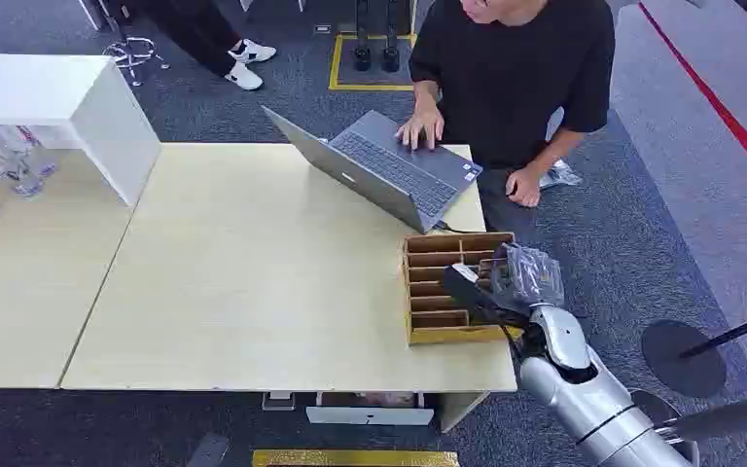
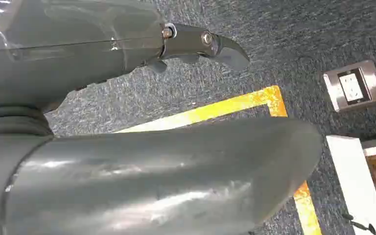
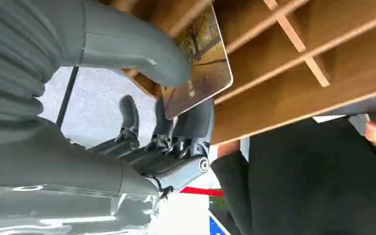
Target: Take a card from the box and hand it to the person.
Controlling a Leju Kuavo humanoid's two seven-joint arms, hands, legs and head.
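Here, pale table (image 1: 253,292), grey carpet (image 1: 642,224)

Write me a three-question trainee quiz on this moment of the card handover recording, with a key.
1. True or false: the robot's right hand pinches a glossy picture card at the wooden compartment box.
2. Where is the person's hand? A) on the grey laptop's keyboard B) reaching for the card C) inside the box
3. Fill in: the box stands near the pale wooden table's ____ edge, as the head view shows it.

Key: 1 true; 2 A; 3 right
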